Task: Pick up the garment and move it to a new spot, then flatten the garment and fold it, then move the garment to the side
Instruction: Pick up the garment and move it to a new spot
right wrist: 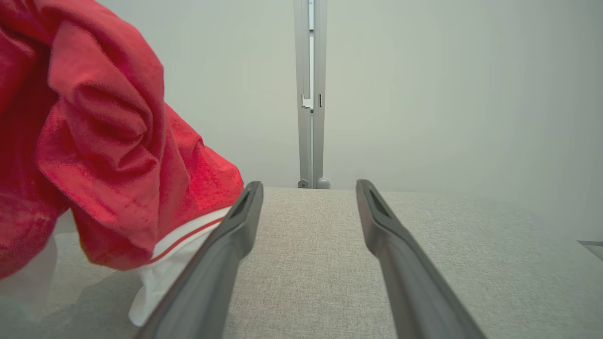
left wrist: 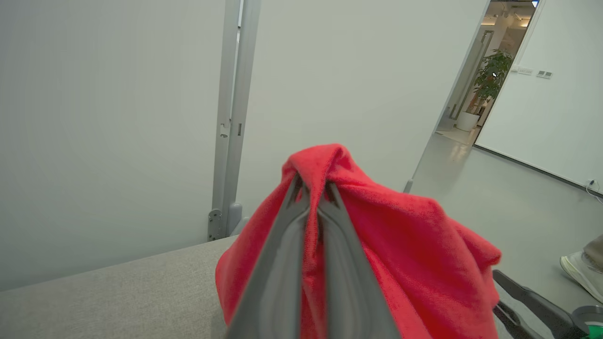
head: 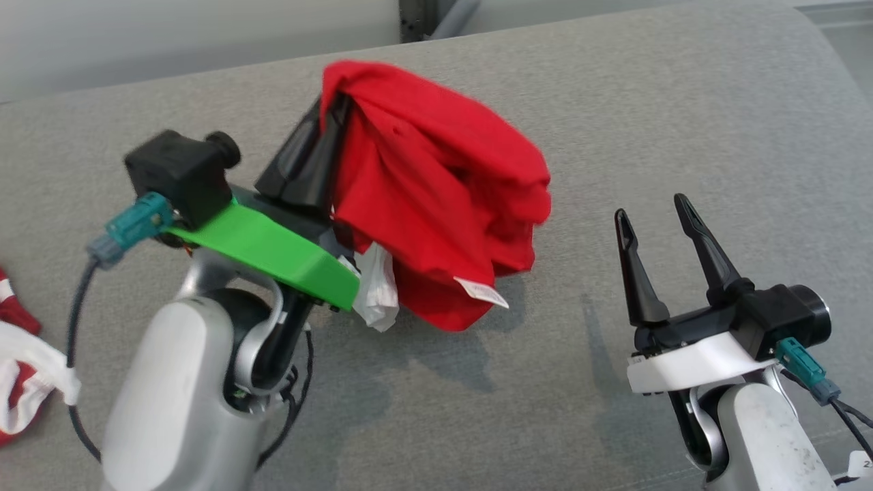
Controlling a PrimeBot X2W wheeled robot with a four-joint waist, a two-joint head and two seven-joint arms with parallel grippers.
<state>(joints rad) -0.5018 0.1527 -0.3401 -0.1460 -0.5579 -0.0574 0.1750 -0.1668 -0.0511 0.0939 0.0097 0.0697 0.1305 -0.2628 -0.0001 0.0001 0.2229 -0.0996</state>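
The left gripper (left wrist: 312, 184), fingers pinched shut on a bunched fold of the red garment (head: 436, 198), held it hanging above the grey cushion (head: 682, 102). The right gripper (head: 653, 208) stood wide open and empty over that cushion. With only this single pinch, the cloth could slip free or land crumpled, which would hamper flattening.

Grey woven upholstered surface (head: 614, 102), spanning the scene from near to far. Red-and-white cloth (head: 20, 368), crumpled at the near left edge of that surface. Pale partition wall (left wrist: 94, 117) behind the far edge, divided by an upright metal post (right wrist: 310, 94) with a small bracket. Far right: grey floor (left wrist: 494, 188), a doorway with a potted plant (left wrist: 490, 82), wall switches (left wrist: 544, 74), and a person's pale shoe (left wrist: 579, 273) on the floor.
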